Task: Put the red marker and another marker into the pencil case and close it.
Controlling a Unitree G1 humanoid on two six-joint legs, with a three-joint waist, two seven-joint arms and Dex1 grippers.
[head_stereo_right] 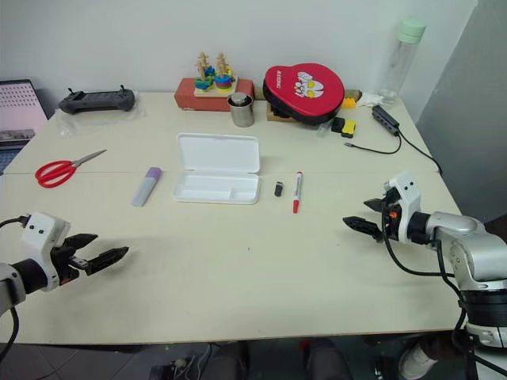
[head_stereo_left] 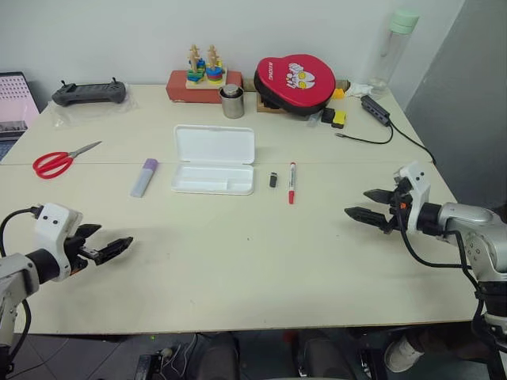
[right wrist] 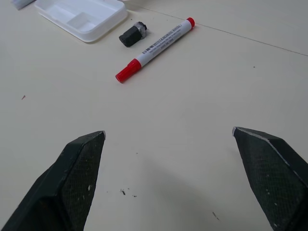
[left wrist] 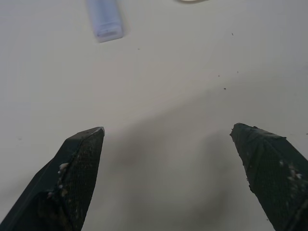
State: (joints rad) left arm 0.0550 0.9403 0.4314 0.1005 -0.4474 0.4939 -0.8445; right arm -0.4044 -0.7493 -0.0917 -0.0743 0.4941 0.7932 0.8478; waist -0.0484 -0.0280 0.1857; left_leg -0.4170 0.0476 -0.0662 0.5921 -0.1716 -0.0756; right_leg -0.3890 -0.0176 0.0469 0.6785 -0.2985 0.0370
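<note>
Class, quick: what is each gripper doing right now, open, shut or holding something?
Left gripper: open, holding nothing.
Right gripper: open, holding nothing.

text: none legible | red marker [right wrist: 155, 48]: barrel print too small to read

Cream table [head_stereo_left: 238, 261], two slabs butted together, seam running across the middle. Plain white wall [head_stereo_left: 119, 32] behind it; grey panel [head_stereo_left: 475, 87] on the right side (partition or door, can't tell). Along the back edge: black handheld controller [head_stereo_left: 89, 93], red box [head_stereo_left: 202, 85] with a stacked wooden toy on top, small metal cup [head_stereo_left: 232, 102], red padded case [head_stereo_left: 295, 81], clear bottle with a pale green cap [head_stereo_left: 394, 47], black adapter with cable [head_stereo_left: 376, 111]. Laptop screen [head_stereo_left: 16, 99] at far left. Even, soft lighting, faint shadows. Dark floor [head_stereo_left: 103, 360] under the near edge.
</note>
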